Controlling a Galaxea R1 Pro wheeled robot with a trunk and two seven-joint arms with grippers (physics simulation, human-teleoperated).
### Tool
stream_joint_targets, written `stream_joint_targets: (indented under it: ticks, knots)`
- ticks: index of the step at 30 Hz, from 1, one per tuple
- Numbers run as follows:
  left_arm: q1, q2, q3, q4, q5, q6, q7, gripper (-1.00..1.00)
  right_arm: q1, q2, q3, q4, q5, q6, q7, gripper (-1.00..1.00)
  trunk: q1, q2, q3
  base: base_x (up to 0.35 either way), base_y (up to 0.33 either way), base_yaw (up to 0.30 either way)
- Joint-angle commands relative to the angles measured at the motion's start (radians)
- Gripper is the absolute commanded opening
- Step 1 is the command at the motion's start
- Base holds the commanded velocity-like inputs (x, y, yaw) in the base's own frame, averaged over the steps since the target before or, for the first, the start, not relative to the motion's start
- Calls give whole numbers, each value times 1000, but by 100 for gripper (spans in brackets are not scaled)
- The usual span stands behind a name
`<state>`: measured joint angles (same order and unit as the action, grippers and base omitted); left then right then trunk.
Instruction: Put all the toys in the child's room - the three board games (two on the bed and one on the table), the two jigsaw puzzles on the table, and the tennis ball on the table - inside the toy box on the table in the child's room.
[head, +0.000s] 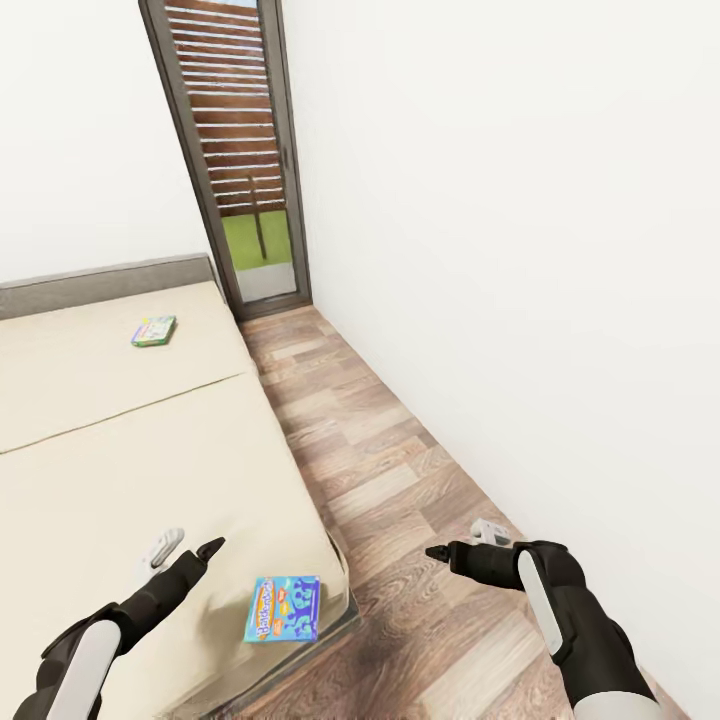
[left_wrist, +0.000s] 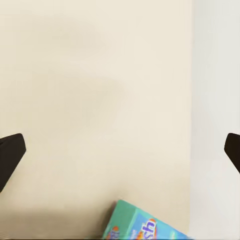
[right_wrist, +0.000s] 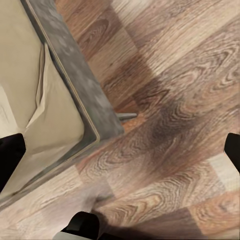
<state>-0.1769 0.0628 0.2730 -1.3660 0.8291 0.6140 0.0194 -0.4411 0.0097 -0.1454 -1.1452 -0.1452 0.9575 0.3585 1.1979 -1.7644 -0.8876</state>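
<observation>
Board games, one blue (head: 283, 608) and one green (head: 154, 330), lie uncollected on the bed (head: 110, 450); my left tool (head: 185, 553) and right tool (head: 462, 545) hang released, empty.

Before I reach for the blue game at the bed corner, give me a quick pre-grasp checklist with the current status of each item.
1. Blue board game in sight, lying flat on the bed near its corner: ok.
2. Left end effector free; left wrist view shows fingertips wide apart, nothing between: ok.
3. Left end effector over the game: not ok, it hangs over bare mattress beside it.
4. Right end effector empty and out of the way, over the floor: ok.
5. Second game near the headboard located: ok.
6. Toy box position known: cannot tell.
</observation>
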Motion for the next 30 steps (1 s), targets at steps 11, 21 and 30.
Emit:
stream_joint_targets:
  ticks: [11, 21, 30]
  knots:
    - [-1, 0, 2, -1, 7, 8, 2, 100, -1, 2, -3, -1, -2, 6, 2, 100, 0, 0, -1, -259, 141, -14]
    - [-1, 0, 3, -1, 7, 9, 2, 100, -1, 1, -1, 0, -2, 5, 3, 100, 0, 0, -1, -291, 151, -3]
    - [-1, 0, 3, -2, 7, 9, 2, 100, -2, -4, 3, 11, 0, 3, 7, 100, 0, 0, -1, -221, 147, -1]
